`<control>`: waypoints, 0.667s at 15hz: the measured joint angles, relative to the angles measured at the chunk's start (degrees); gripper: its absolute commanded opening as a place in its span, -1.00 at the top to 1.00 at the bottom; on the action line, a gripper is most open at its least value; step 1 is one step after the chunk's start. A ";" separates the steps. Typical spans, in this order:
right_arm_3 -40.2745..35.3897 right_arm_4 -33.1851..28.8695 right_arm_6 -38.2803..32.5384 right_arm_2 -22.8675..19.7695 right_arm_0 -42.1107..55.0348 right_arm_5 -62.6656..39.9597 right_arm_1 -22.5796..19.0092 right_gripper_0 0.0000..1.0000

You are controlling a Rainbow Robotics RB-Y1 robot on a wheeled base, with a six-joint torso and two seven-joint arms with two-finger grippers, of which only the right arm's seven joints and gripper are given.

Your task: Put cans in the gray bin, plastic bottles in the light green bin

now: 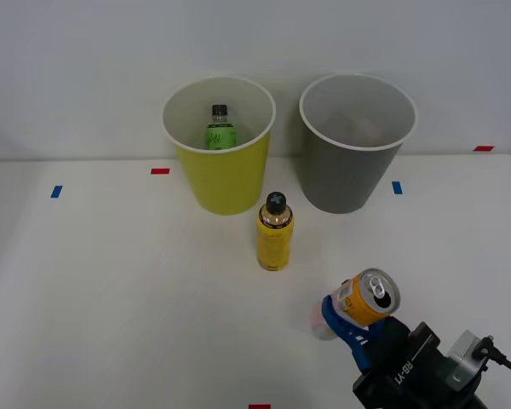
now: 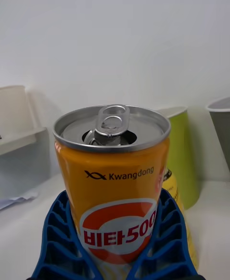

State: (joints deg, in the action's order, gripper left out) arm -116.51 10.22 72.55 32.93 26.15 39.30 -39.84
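Right gripper: the right gripper with blue ribbed fingers sits at the near right of the white table, clamped on the can; in the wrist view one finger presses each side of its body.
Held can: the short orange-yellow drink can with a silver top and pull-tab opening sits between the fingers, tilted, its open top turned up and toward the camera; it seems lifted off the table, though contact below it is hard to judge.
Yellow bottle: a small yellow bottle with a dark cap stands upright at the table's centre, farther and to the left of the gripper, well apart from it, just in front of the gap between the bins.
Gray bin: the round tapered dark gray bin with a white rim stands at the far side, right of the lime one.
Light green bin: the round tapered yellow-green bin with a white rim stands far left of centre.
Green-label bottle: a small plastic bottle with a bright green label and dark cap stands inside the yellow-green bin.
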 measured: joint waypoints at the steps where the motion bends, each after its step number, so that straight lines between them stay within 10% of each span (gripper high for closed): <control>1: -2.44 0.79 -0.06 -0.14 -0.12 -2.07 -0.16 1.00; 10: -19.96 5.87 -6.39 -10.15 -8.95 -30.14 8.04 1.00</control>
State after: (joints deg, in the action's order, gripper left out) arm -136.47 16.09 66.16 22.77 17.20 9.15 -31.80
